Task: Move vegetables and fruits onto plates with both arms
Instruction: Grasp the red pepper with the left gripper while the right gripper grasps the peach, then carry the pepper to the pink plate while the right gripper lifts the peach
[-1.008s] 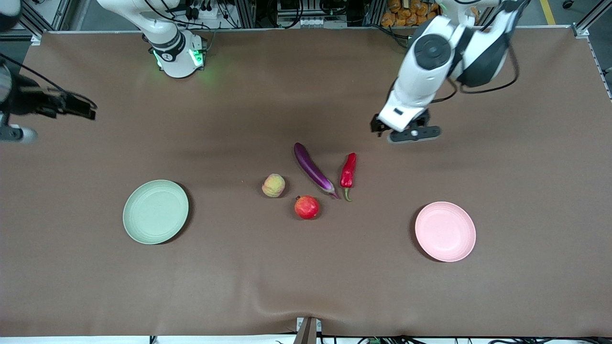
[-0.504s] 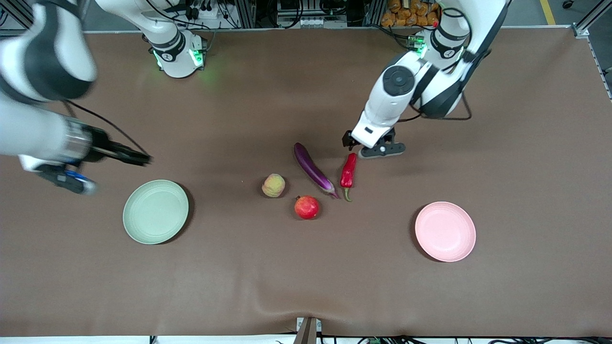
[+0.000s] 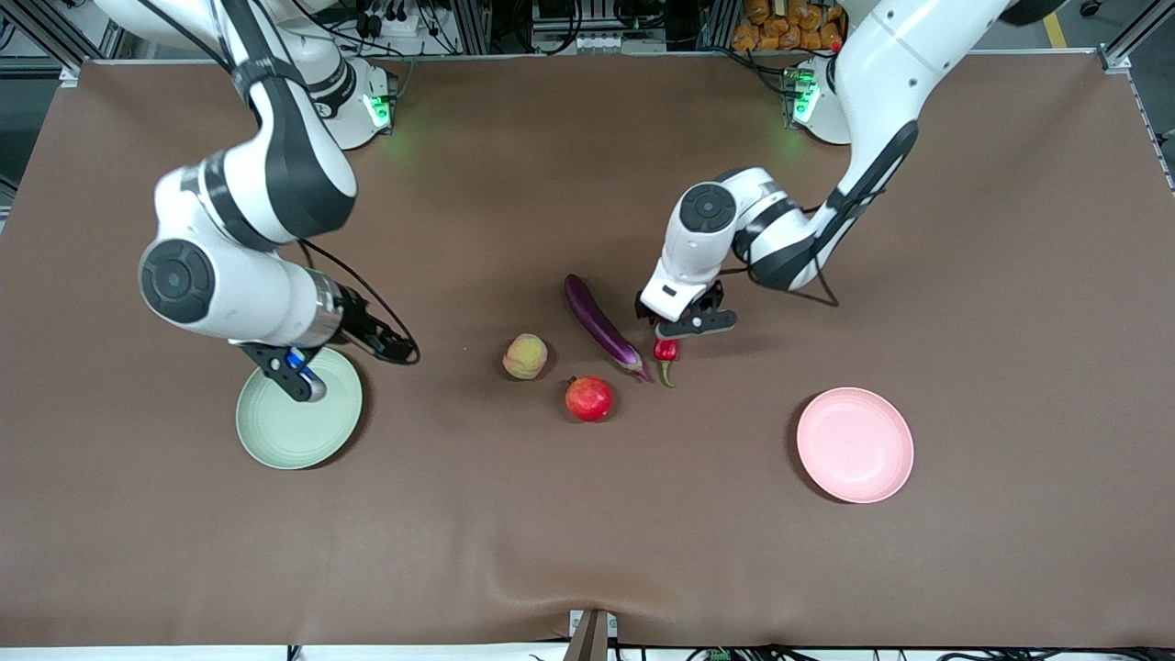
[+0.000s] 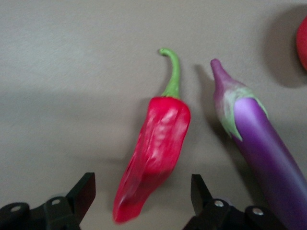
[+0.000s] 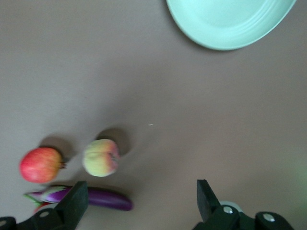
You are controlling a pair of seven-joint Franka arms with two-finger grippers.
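Left claw (image 4: 143, 191) hangs wide open and empty straddling the chili pepper (image 4: 156, 148), lined up to pinch it, eggplant (image 3: 603, 328) at its 3 o'clock on the worktop (image 3: 587, 532), while the right claw (image 5: 139, 201), also spread empty, sits over bare cloth by the green plate (image 3: 285, 431).

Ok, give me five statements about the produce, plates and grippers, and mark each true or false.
1. Both plates are bare. True: the green plate and the pink plate hold nothing.
2. The left gripper is open over the chili. True.
3. The right gripper holds the peach. False: it is open, and the peach lies on the table.
4. The eggplant lies on the pink plate. False: it lies on the table beside the chili.
5. The pomegranate lies nearer the front camera than the peach. True.
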